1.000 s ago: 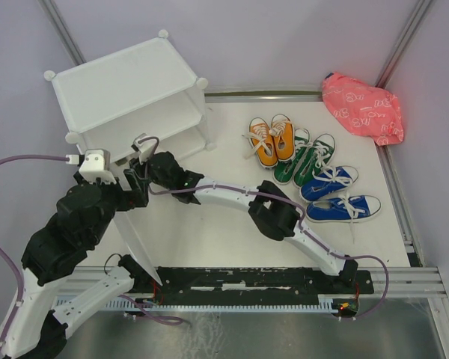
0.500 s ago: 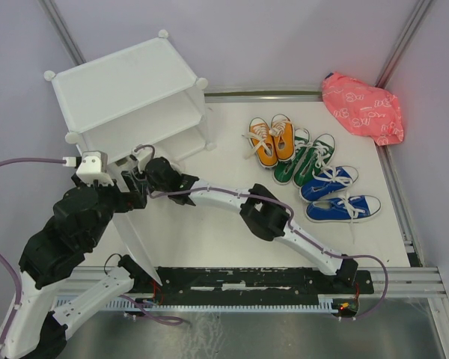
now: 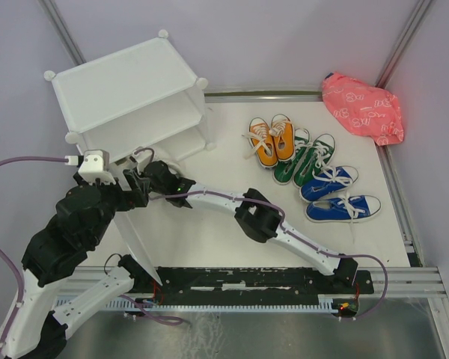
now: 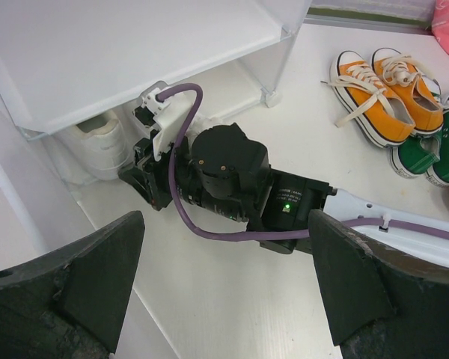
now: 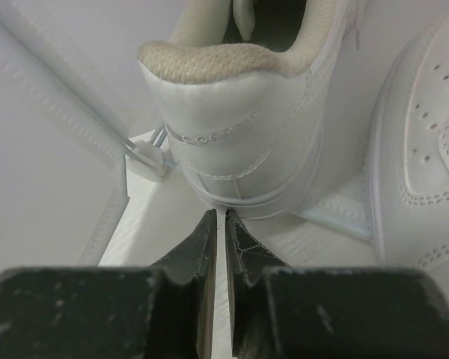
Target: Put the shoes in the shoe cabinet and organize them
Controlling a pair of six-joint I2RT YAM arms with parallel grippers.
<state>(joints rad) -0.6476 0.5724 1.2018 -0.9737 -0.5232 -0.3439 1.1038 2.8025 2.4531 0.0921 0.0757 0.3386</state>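
Observation:
The white shoe cabinet [image 3: 120, 82] stands at the back left. One white shoe [image 5: 247, 127] sits in its lower compartment with its heel towards me, and a second white shoe [image 5: 426, 164] lies to its right. My right gripper [image 5: 222, 221] is shut and empty, its tips touching the first shoe's heel sole. The left wrist view shows this gripper [image 4: 135, 178] at the cabinet's bottom opening beside a white shoe [image 4: 97, 138]. My left gripper [image 4: 224, 299] is open and empty above the table, just in front of the cabinet. Orange [image 3: 273, 140], green [image 3: 307, 158] and blue [image 3: 337, 196] pairs lie on the table at the right.
A pink patterned bag [image 3: 363, 108] lies at the back right corner. My right arm [image 3: 254, 213] stretches across the table from the right base to the cabinet. A purple cable [image 4: 209, 232] loops off the right wrist.
My right arm has stretched further left, bringing its shut gripper lower at the cabinet's bottom opening. The left arm has barely moved.

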